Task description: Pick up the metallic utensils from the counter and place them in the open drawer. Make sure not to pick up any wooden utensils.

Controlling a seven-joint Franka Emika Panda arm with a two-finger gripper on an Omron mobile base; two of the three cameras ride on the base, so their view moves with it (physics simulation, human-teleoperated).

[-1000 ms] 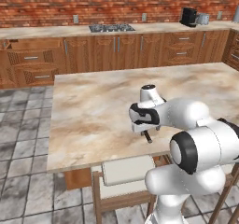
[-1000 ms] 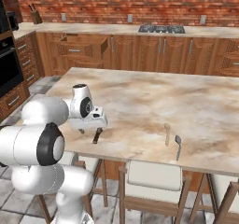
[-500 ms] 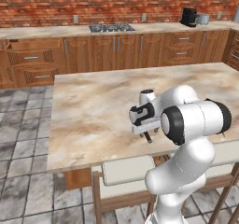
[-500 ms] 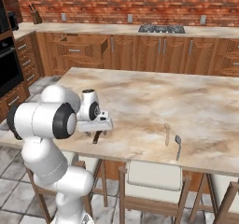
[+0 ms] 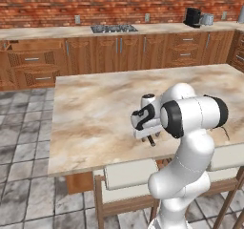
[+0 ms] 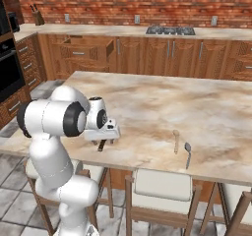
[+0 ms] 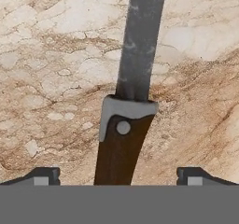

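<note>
The tool (image 7: pixel 119 176), fingers spread wide, straddles the knife (image 7: pixel 133 78) lying on the worktop (image 7: pixel 46 55), blade pointing toward frame top.

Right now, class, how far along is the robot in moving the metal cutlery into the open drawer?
Done: nothing visibly; the open drawer stands far off at the wall. In hand: the open gripper is low over the knife on the counter, fingertips either side of its dark handle, not closed. Left: grasp and carry the knife, then the spoon; leave the wooden utensil.
</note>
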